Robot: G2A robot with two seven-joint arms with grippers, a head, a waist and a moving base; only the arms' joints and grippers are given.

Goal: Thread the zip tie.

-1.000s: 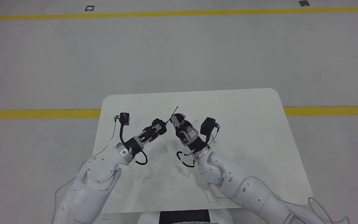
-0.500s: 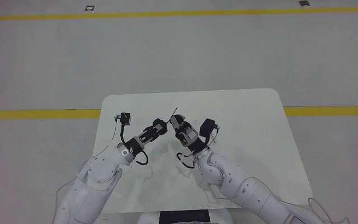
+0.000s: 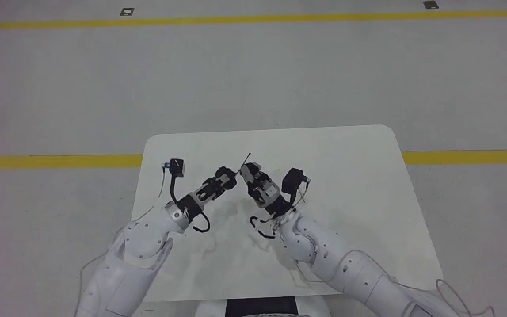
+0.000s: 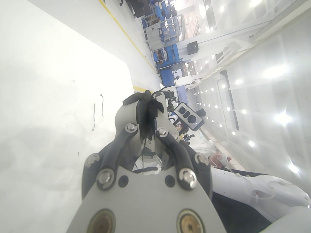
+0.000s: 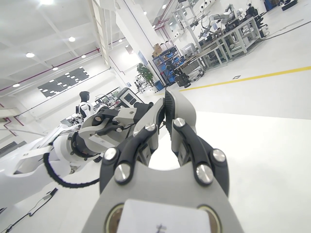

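Both arms meet above the middle of the white table (image 3: 348, 174). My right gripper (image 3: 248, 169) (image 5: 165, 98) is shut on a thin black zip tie (image 5: 167, 78), and the free end of the zip tie (image 3: 246, 158) sticks out past the fingertips. My left gripper (image 3: 228, 176) (image 4: 145, 103) sits right beside it, almost tip to tip, and is shut on a black bit of the same tie (image 4: 148, 96). The right wrist view shows the left gripper (image 5: 145, 112) pressed close against my right fingers.
Two short thin black strands (image 4: 94, 116) (image 4: 102, 101) lie on the table beyond the left gripper. The table's rounded far corners are well away from the grippers. A yellow floor line (image 3: 71, 161) runs behind the table.
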